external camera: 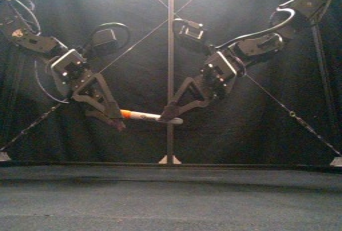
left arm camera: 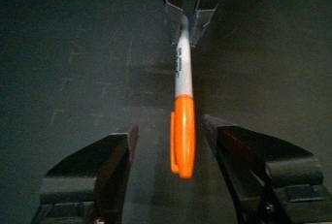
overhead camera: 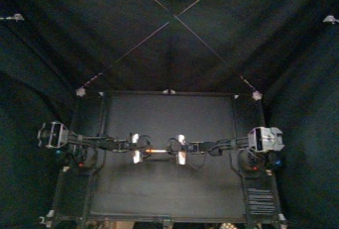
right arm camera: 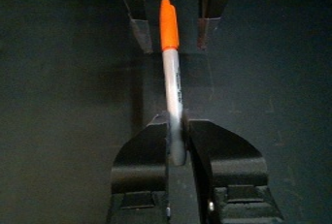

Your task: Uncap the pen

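Observation:
A marker pen hangs level in mid-air above the table, its orange cap (external camera: 130,115) toward the left arm and its pale barrel (external camera: 163,118) toward the right arm. My right gripper (external camera: 174,115) is shut on the barrel (right arm camera: 170,82). The left gripper (left arm camera: 183,158) is open, one jaw on each side of the cap (left arm camera: 183,136) with a gap on both sides. Seen from the right wrist, the cap (right arm camera: 168,26) sits between the left gripper's spread fingers (right arm camera: 136,26). From above, the pen (overhead camera: 157,153) spans the two grippers over the table's middle.
The black table (overhead camera: 166,198) lies below both arms with nothing else on it. Black curtains close the back and sides.

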### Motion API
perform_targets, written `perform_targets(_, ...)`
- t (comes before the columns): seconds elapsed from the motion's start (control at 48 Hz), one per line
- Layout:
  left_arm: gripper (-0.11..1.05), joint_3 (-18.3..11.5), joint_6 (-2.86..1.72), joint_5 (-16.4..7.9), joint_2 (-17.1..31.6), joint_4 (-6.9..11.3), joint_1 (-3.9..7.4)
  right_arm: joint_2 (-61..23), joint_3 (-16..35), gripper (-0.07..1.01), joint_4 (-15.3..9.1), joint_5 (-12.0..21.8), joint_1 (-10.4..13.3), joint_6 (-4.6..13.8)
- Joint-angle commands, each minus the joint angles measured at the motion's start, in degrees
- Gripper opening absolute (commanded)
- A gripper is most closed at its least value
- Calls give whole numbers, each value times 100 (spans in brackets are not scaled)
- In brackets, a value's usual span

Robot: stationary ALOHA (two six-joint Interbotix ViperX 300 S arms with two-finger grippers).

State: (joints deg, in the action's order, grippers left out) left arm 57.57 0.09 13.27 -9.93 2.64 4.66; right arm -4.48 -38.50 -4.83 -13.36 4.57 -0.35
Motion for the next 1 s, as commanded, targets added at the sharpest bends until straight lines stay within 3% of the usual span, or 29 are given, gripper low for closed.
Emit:
perform_targets(0.021, 69, -123, 9, 26, -18, -18, 18, 132, 105, 43, 0, -35, 9, -9)
perform_targets(0.146, 54, -123, 9, 26, -26, -79, 26, 114, 97, 43, 0, -26, 9, 0)
perform_targets(0.25, 48, -88, 18, 18, -26, -141, 44, 114, 53, 43, 0, -18, 9, 0)
perform_targets(0.75, 49, 606, 9, 18, -817, -185, 132, 536, -677, 43, 114, -88, 158, 62)
perform_targets(0.875, 49, 782, 9, 18, -1063, -176, 114, 712, -870, 43, 149, -220, 202, 53)
perform_targets(1.0, 49, 905, 9, 18, -1213, -176, 105, 853, -1090, 43, 202, -580, 211, 62)
